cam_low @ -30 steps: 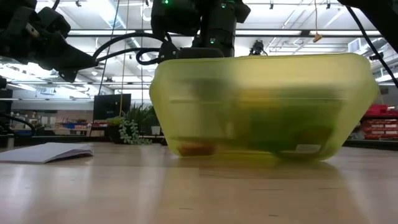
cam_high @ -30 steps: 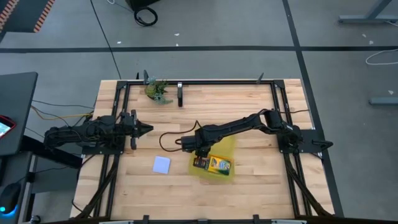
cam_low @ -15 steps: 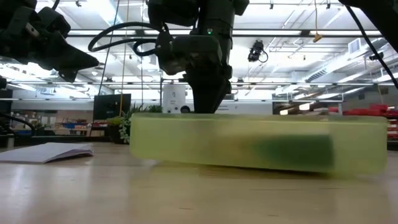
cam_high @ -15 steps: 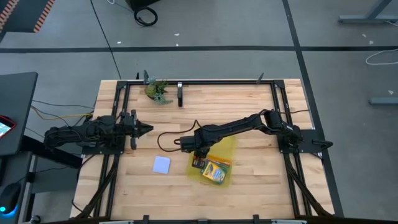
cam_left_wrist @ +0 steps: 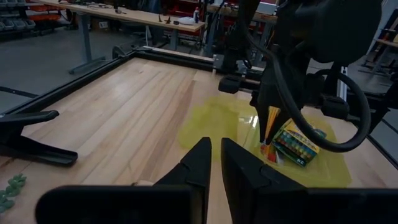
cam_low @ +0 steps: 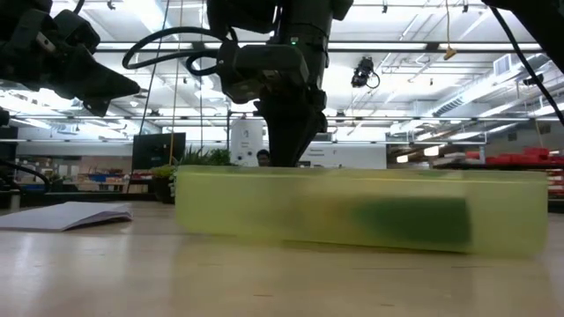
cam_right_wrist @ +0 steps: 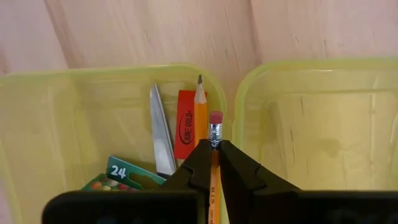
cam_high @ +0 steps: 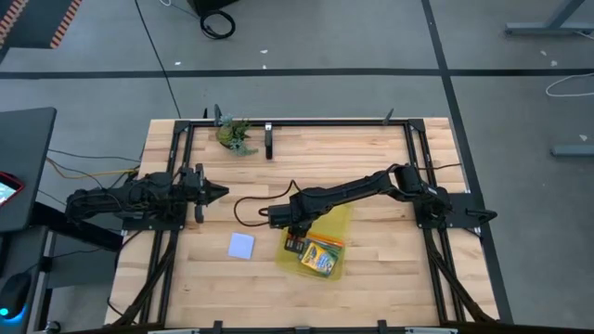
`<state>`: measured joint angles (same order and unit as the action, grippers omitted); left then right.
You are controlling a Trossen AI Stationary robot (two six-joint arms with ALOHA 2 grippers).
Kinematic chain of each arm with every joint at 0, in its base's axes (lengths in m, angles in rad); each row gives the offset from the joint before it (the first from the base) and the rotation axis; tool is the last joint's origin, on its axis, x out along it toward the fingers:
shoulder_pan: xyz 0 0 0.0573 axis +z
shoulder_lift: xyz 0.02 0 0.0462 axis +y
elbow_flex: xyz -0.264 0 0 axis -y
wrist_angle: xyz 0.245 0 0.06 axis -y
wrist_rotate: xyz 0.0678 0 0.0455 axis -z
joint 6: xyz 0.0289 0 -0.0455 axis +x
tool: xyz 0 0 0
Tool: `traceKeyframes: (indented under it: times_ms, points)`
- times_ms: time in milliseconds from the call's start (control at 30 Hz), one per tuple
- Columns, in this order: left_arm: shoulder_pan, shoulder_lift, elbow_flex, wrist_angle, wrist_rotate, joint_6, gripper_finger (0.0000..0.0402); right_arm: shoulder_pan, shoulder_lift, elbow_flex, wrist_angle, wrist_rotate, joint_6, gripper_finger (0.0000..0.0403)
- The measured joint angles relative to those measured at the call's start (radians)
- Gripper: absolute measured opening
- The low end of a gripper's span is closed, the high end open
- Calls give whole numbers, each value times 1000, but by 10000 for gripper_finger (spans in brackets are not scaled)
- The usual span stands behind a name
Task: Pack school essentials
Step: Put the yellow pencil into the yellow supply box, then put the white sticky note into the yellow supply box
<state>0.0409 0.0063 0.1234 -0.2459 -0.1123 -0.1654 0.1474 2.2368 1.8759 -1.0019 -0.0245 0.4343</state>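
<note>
My right gripper (cam_high: pixel 293 223) hangs over the far-left corner of the open yellow case (cam_high: pixel 336 221), shut on an orange pencil (cam_right_wrist: pixel 215 134). In the right wrist view the tray below holds a scissors blade (cam_right_wrist: pixel 160 137), a red eraser (cam_right_wrist: pixel 186 124), a second orange pencil (cam_right_wrist: pixel 200 109) and the crayon box (cam_right_wrist: pixel 115 175). The crayon box (cam_high: pixel 322 257) also shows from above. The pale blue note pad (cam_high: pixel 241 244) lies flat on the table left of the case. My left gripper (cam_high: pixel 221 193) waits slightly open near the table's left side. My right gripper pinches the orange pencil between its two fingers, just behind the pink eraser end (cam_right_wrist: pixel 215 118), which sticks out past the fingertips. The pencil runs along the fingers. They come from above, pointing down into the tray. Whether the eraser end touches the tray floor I cannot tell.
A leafy green clump (cam_high: pixel 234 134) sits at the far-left corner, with a black clamp (cam_high: pixel 269 144) on the far rail. The case's lid half (cam_right_wrist: pixel 311 124) lies open beside the tray. Bare wood lies around the note pad and toward the table's near edge.
The yellow case stood tipped up a second ago; it has dropped flat on the table and turned a little. The crayon box inside has slid toward the table's near edge and now lies slanted. My right gripper has stayed over the case's far-left corner.
</note>
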Motion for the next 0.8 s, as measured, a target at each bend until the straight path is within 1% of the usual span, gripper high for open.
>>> traceKeyframes:
  times_ms: [100, 200, 433, 567, 667, 800]
  points:
    - [0, 0, 0, 0, 0, 0, 41, 0, 0, 0, 13, -7, 0, 32]
    - [0, 0, 0, 0, 0, 0, 39, 0, 0, 0, 43, -6, 0, 45]
    - [0, 0, 0, 0, 0, 0, 47, -3, 0, 1, 43, -6, -3, 100]
    - [0, 0, 0, 0, 0, 0, 48, -15, -24, 6, 20, -4, -3, 121]
    - [0, 0, 0, -3, 0, 0, 48, -23, -52, 6, 4, 9, -3, 129]
    - [0, 2, 0, -12, 0, 0, 48, -23, -104, 6, -1, 70, -13, 131]
